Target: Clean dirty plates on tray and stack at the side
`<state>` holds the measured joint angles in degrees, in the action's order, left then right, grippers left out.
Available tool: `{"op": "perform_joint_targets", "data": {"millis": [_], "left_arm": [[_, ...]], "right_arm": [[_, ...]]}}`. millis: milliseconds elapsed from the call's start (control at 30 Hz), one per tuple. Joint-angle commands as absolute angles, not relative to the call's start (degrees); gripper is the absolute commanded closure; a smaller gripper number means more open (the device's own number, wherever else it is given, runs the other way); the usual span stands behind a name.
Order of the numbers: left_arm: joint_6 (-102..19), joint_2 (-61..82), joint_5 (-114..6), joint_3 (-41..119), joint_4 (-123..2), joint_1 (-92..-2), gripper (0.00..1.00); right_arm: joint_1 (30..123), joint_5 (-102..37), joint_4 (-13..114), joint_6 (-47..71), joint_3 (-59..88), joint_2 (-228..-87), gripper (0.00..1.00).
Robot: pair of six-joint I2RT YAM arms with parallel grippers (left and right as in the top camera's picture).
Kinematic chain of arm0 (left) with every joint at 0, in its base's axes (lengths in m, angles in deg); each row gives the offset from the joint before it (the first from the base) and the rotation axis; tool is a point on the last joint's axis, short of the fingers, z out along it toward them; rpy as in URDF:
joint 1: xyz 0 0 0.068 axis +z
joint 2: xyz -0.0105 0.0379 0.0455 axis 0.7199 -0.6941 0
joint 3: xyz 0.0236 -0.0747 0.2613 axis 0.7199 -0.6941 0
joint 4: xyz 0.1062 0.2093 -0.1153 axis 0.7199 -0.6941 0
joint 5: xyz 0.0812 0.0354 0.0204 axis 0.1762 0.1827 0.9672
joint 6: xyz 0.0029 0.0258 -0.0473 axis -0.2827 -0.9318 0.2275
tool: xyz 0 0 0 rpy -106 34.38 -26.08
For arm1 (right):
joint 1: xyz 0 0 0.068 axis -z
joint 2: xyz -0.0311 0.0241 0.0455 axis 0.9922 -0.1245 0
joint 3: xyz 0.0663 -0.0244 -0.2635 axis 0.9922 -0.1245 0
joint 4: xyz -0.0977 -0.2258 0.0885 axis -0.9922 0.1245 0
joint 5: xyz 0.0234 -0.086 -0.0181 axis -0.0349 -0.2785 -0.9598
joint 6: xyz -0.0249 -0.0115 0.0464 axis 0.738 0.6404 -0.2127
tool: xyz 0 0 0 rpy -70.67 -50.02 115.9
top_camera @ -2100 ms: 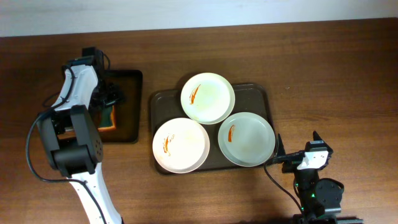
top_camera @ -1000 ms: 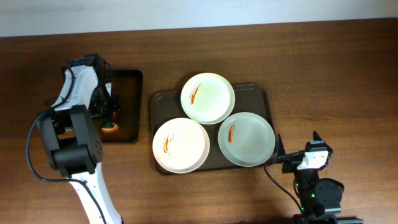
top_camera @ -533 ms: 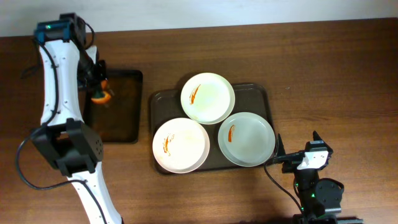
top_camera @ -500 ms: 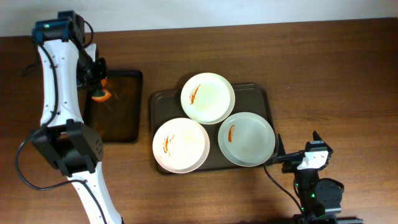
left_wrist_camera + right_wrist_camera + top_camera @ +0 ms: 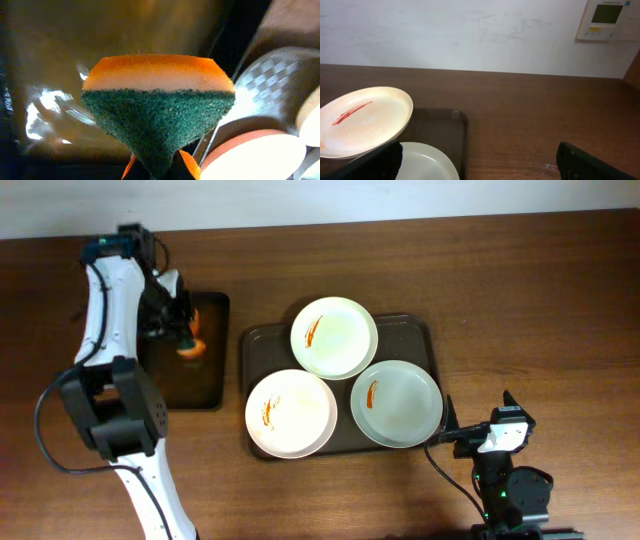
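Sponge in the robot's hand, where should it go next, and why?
Probably a short swing to its right, toward the cream-white round plate at the near-left of the large brown-grey tray. The orange-and-green scrubbing sponge is gripped in the left jaws above the small black tray, touching no plate, and all three plates show red sauce smears.

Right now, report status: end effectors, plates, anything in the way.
Left end effector shut on sponge, over black tray. Right end effector open, beside tray. Three plates on tray, all smeared, none stacked. No obstruction seen.
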<state>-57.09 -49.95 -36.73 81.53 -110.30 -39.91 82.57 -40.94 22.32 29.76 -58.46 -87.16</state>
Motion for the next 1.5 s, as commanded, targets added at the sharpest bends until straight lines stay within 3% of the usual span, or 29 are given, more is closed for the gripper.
{"op": "perform_joint_targets", "data": {"millis": [0, 200, 300, 433, 633, 867, 1033, 1167, 1300, 1467], "left_arm": [[-56.96, -48.05, -40.51, 84.59, -113.12, -37.68, 1.00], [-56.96, -40.97, -57.49, 97.68, -117.42, -33.82, 1.00], [-57.03, -39.13, -56.79, 98.10, -116.99, -33.23, 1.00], [-58.27, -40.07, -56.51, 90.93, -114.14, -33.25, 1.00], [-58.23, -40.07, -56.79, 66.16, -99.52, -32.96, 1.00], [-61.73, -33.14, -64.99, 76.28, -106.30, -31.26, 1.00], [-61.70, -22.83, -57.14, 82.10, -103.11, -31.32, 1.00], [-61.70, -24.34, -47.44, 76.59, -102.67, -31.37, 1.00], [-61.68, -31.05, -47.50, 62.21, -96.68, -31.35, 1.00], [-61.70, -31.55, -54.52, 66.25, -101.58, -31.24, 1.00]], "right_arm": [[82.97, -41.42, 22.70, 30.11, -58.84, -86.75, 0.02], [82.97, -41.42, 22.70, 30.11, -58.84, -86.75, 0.02], [82.97, -41.42, 22.70, 30.11, -58.84, -86.75, 0.02], [82.97, -41.42, 22.70, 30.11, -58.84, -86.75, 0.02], [82.97, -41.42, 22.70, 30.11, -58.84, -86.75, 0.02], [82.97, -41.42, 22.70, 30.11, -58.84, -86.75, 0.02], [82.97, -41.42, 22.70, 30.11, -58.84, -86.75, 0.02], [82.97, -41.42, 22.70, 30.11, -58.84, -86.75, 0.02], [82.97, -41.42, 22.70, 30.11, -58.84, -86.75, 0.02], [82.97, -41.42, 22.70, 30.11, -58.84, -86.75, 0.01]]}}
